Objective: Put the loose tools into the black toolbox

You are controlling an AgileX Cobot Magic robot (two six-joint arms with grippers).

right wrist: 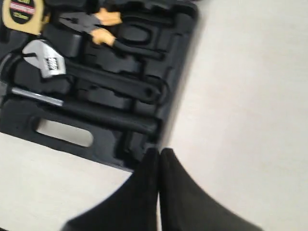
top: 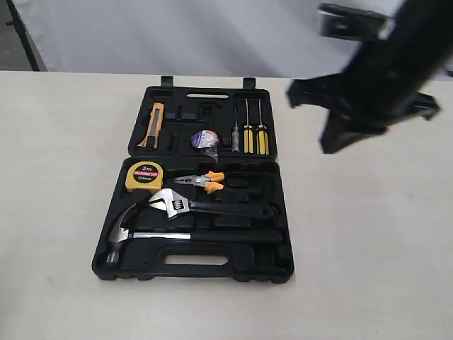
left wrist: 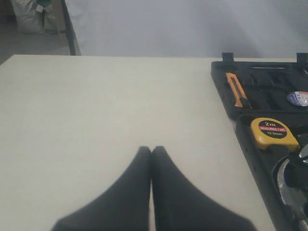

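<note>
"Right wrist view: where did the black toolbox (right wrist: pixel 110 151) lie?"

"Just beyond my right gripper (right wrist: pixel 159 151), jaws pressed together. It sat open in the middle of the desk (top: pixel 64 212), long side parallel to the near edge. My left gripper (left wrist: pixel 151 148), likewise closed, hung nearer the left edge, farther off."

Cream matte table (top: pixel 64 212) fills most of scene, surface pale and even. White backdrop (top: pixel 177 35) behind far edge; wall or sheet, cannot tell. Dark slanted post (top: pixel 23 35) at far left corner. Left wrist view: grey floor (left wrist: pixel 33 42) beyond table, pale sack (left wrist: pixel 29 14) on it. Light soft, diffuse; shadows faint.
</note>
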